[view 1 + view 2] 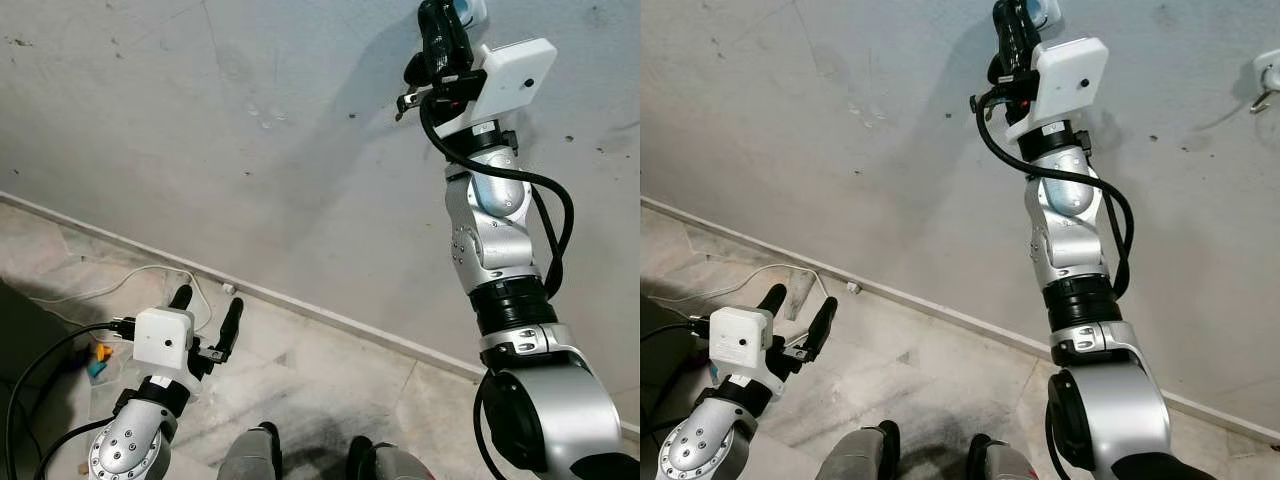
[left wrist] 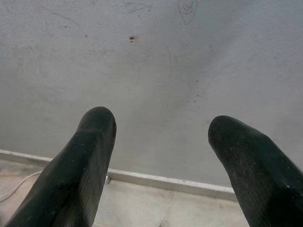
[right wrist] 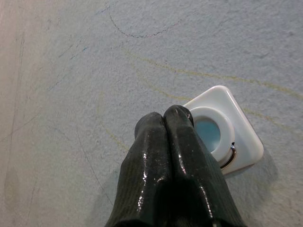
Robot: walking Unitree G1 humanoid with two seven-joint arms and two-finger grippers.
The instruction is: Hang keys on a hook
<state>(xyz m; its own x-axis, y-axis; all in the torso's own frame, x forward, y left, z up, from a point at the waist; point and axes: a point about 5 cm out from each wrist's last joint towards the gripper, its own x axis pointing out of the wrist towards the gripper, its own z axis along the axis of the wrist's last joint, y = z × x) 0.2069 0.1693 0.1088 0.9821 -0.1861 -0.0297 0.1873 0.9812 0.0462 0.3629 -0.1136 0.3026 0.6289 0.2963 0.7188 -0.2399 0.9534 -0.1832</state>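
Note:
My right gripper (image 3: 163,118) is raised high against the grey wall, its fingers pressed together with nothing visible between them. Its tips touch or nearly touch a square white hook mount (image 3: 240,124) with a round pale blue centre (image 3: 208,133) and a thin metal ring (image 3: 230,156) at its rim. The head views show the same gripper (image 1: 440,15) at the top edge, with the mount (image 1: 470,8) just behind it. My left gripper (image 1: 207,305) is held low near the floor, open and holding nothing, its fingers (image 2: 94,142) pointing at the bare wall.
A second white wall hook (image 1: 1265,75) sits at the far right. A pale baseboard (image 1: 330,315) runs along the foot of the wall above a tiled floor. A white cable (image 1: 130,275) and small orange and blue objects (image 1: 98,358) lie at the left. My feet (image 1: 265,450) are below.

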